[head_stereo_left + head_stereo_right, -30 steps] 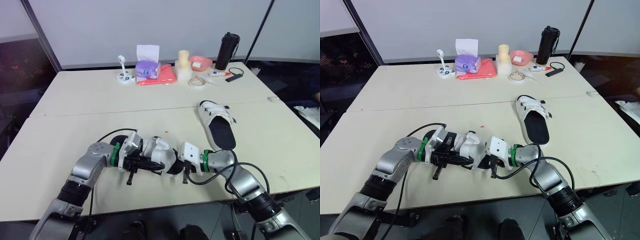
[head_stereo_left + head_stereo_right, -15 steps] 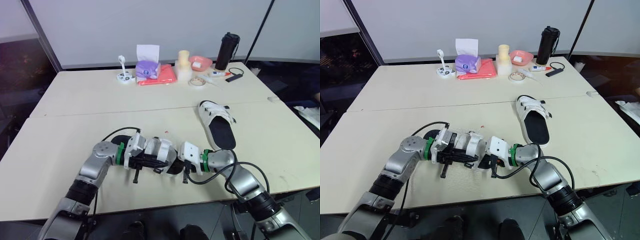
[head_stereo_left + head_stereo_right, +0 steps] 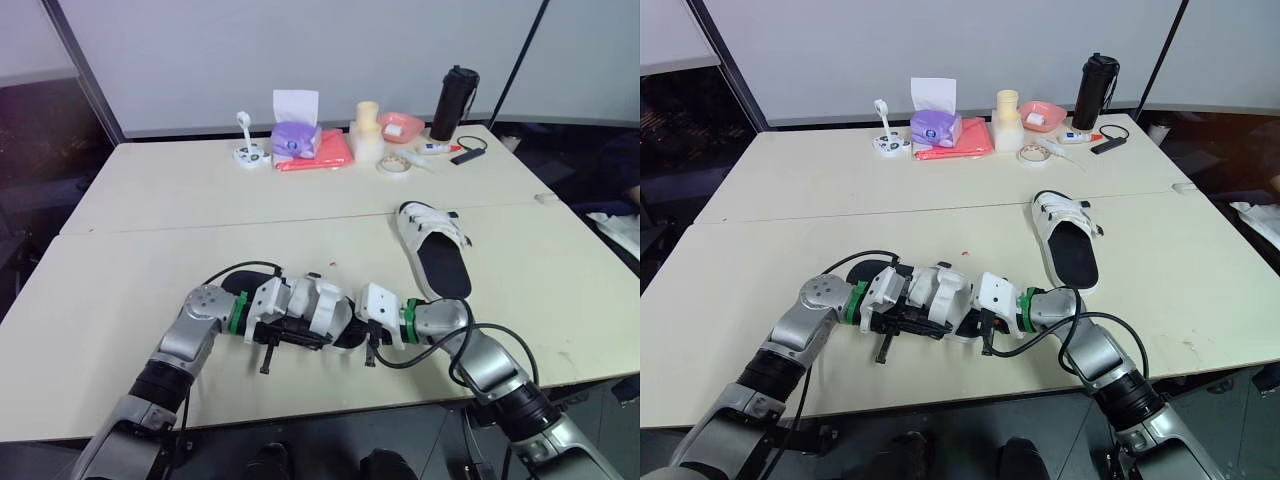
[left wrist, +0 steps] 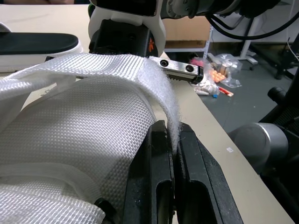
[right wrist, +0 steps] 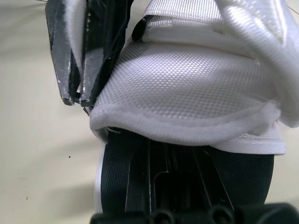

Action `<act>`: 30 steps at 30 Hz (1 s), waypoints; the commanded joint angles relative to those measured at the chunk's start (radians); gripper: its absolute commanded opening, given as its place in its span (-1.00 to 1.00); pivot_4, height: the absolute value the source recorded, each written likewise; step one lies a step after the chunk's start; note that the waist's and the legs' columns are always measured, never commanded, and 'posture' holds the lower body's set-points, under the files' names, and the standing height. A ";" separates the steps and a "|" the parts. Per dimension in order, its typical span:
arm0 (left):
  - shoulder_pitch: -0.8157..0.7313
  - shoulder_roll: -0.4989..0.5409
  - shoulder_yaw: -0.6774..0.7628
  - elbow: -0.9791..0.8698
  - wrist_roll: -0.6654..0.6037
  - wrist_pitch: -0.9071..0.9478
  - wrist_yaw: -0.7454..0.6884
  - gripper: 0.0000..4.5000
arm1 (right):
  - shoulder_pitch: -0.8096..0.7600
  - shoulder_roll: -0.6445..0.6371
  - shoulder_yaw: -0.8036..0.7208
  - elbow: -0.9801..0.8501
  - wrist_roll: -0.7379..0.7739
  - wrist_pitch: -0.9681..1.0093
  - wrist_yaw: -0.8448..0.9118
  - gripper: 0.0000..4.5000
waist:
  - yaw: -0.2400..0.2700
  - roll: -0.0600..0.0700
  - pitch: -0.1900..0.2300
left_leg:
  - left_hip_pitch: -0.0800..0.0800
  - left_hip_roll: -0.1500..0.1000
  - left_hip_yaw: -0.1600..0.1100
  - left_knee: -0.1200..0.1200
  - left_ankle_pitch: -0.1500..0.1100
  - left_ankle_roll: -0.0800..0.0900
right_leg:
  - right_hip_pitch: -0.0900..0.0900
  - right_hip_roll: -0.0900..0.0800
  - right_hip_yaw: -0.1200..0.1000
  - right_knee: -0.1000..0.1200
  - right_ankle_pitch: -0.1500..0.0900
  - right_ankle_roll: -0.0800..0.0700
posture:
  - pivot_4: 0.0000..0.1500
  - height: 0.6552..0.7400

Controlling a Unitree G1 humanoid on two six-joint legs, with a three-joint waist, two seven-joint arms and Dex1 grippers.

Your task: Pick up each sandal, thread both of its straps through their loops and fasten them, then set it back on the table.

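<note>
A white sandal with a black sole (image 3: 325,308) sits near the table's front edge, held between both grippers. My left gripper (image 4: 174,136) is shut on the end of one white woven strap (image 4: 117,65), which arches over the sandal's upper. The right gripper (image 3: 368,340) holds the sandal from the other end, with its shut fingers lying on the black sole (image 5: 187,172), tucked in under the white upper. In the right wrist view the left gripper's fingers (image 5: 79,60) stand beside the white mesh upper (image 5: 196,79). A second sandal (image 3: 435,250) lies flat to the right, its straps across the top.
Along the table's far edge stand a purple tissue box (image 3: 296,135), a red cloth (image 3: 325,150), a pink bowl (image 3: 400,125), a tape roll (image 3: 393,164) and a black bottle (image 3: 454,100). The front edge of the table (image 3: 330,410) runs just below the grippers.
My left gripper moved slightly lower and a little sideways with the strap in it. The right arm and the second sandal have stayed in place.
</note>
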 commanded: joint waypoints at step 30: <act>0.256 0.164 0.098 -0.338 -0.127 0.339 0.157 0.98 | 0.016 -0.004 0.049 0.086 -0.056 0.003 0.007 -1.00 | -0.001 0.001 0.000 | 0.000 0.008 0.003 -0.001 -0.001 -0.001 | -0.002 0.002 0.001 -0.004 0.000 -0.007 | 1.00 1.00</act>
